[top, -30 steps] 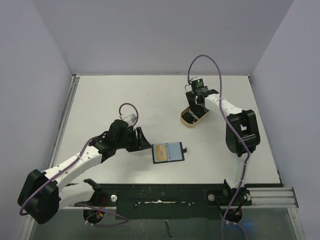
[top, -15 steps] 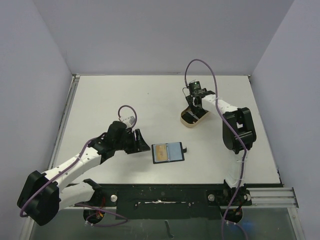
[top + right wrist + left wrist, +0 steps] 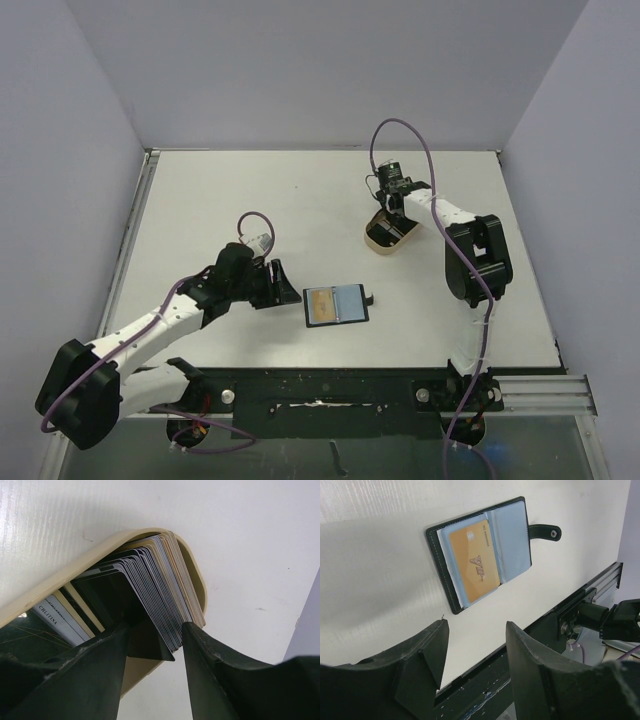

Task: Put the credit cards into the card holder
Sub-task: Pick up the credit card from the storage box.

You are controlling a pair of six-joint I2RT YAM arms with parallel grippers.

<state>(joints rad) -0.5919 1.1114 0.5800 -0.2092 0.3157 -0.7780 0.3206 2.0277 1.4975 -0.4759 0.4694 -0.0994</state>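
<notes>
Straddling partly hidden credit cards [image 3: 150,575]: right gripper [image 3: 156,630].

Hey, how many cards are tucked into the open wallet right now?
1. A gold card lies in the panel of the card holder away from the snap strap. The other panel shows none. More could be hidden beneath the gold one.

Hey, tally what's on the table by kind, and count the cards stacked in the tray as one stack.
card holder: 1
gold card, in the holder: 1
beige tray: 1
card stack, in the tray: 1
Total: 4
</notes>
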